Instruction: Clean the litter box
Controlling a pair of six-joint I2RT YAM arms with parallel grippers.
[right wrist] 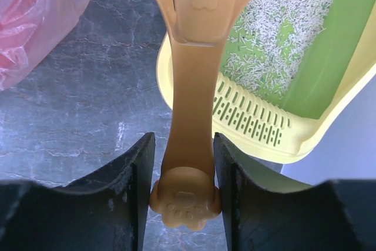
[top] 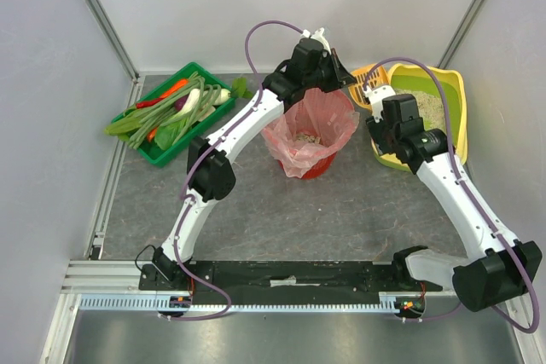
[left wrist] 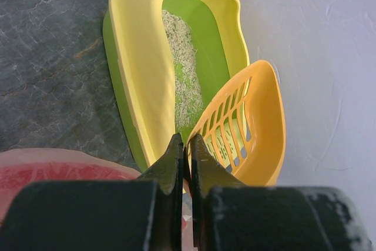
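right wrist: right claw (right wrist: 183, 139) grips orange scoop (right wrist: 191, 86) by handle; litter box (right wrist: 252, 124) holds beige litter (right wrist: 276, 33) (left claw (left wrist: 188, 142) pinched shut).

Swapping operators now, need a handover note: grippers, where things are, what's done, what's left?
Left gripper: jaws almost together at the rim of the orange scoop; I cannot tell whether it pinches the rim.
Right gripper: closed on the scoop handle, whose paw-print end fills the gap.
The scoop is off the table between the litter box and the red basket lined with the pink bag; its head looks empty.
Done: some pale material already lies in the bag.
Left: litter is in the box, so probably more scooping, then set the scoop down.
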